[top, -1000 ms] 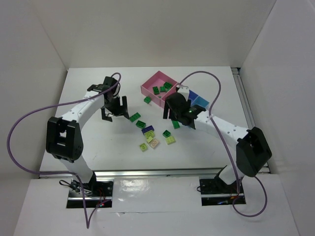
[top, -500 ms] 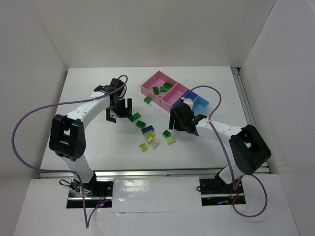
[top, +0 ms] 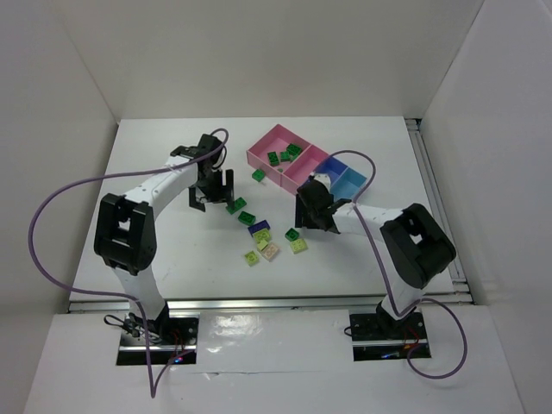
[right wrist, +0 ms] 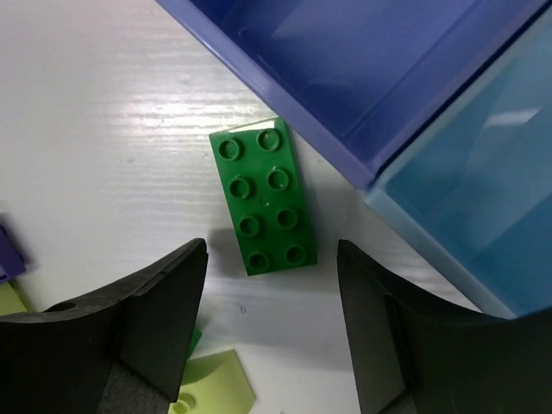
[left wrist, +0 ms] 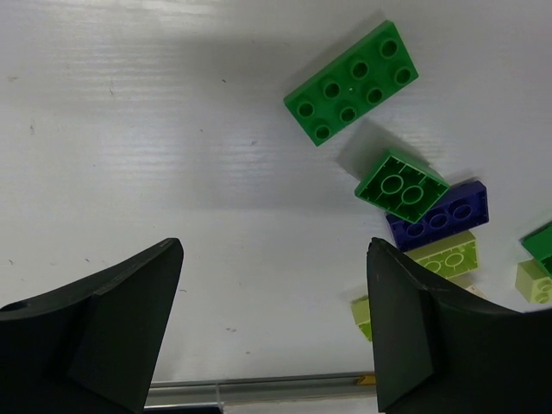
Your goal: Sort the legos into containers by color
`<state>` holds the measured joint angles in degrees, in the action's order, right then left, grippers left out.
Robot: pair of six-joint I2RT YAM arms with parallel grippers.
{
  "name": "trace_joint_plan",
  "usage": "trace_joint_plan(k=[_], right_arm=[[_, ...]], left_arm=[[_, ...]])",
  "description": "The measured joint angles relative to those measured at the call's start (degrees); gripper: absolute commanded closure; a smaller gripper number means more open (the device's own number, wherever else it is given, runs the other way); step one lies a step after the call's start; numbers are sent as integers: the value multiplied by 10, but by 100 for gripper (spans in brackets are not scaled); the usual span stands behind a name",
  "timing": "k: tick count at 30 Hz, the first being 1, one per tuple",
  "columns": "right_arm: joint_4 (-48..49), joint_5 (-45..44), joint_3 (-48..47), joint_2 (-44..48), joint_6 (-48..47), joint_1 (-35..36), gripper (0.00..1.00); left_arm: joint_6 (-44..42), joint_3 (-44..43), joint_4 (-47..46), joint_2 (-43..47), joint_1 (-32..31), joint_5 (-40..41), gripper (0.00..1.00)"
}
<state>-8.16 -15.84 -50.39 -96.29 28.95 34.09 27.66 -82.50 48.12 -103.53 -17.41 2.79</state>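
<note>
Several legos lie mid-table: dark green ones (top: 235, 205) (top: 247, 217), a blue-purple one (top: 260, 228), pale green ones (top: 299, 246) and a beige one (top: 271, 251). Three green legos (top: 285, 156) lie in the larger pink bin (top: 269, 142). My left gripper (top: 210, 191) is open and empty, just left of a green brick (left wrist: 352, 83). My right gripper (top: 310, 211) is open, low over a green 2x4 brick (right wrist: 264, 198) that lies just ahead of its fingers (right wrist: 272, 319), beside the violet-blue bin (right wrist: 371, 78). That brick is hidden in the top view.
The bin row runs from the larger pink bin through a small pink bin (top: 310, 168) and the violet-blue bin (top: 335, 170) to a light blue bin (top: 352, 181). A lone green lego (top: 258, 175) lies by the pink bin. White walls enclose the table.
My left gripper moved right towards the green brick. My right gripper dropped and drew back slightly, down over the green brick by the violet-blue bin. Both stayed open.
</note>
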Motion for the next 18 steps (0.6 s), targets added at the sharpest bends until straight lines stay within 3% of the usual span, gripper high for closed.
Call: trace_joint_plan(k=[2,7,10,18], right_arm=[[5,-2,-3,-5,-6,0,35],[6,-5,-28,-27,-23,5,63],[-4,-12,-47,-38,-30,15,74],[-28,-17,-82,-9,-47,52,76]], left_arm=[[0,-6,-1,-5,0,3,10],[-3,-13,2,-14,1,11,10],[-3,-14,3,-14,5,12,10],[-5,-39,4,-17,40,3,10]])
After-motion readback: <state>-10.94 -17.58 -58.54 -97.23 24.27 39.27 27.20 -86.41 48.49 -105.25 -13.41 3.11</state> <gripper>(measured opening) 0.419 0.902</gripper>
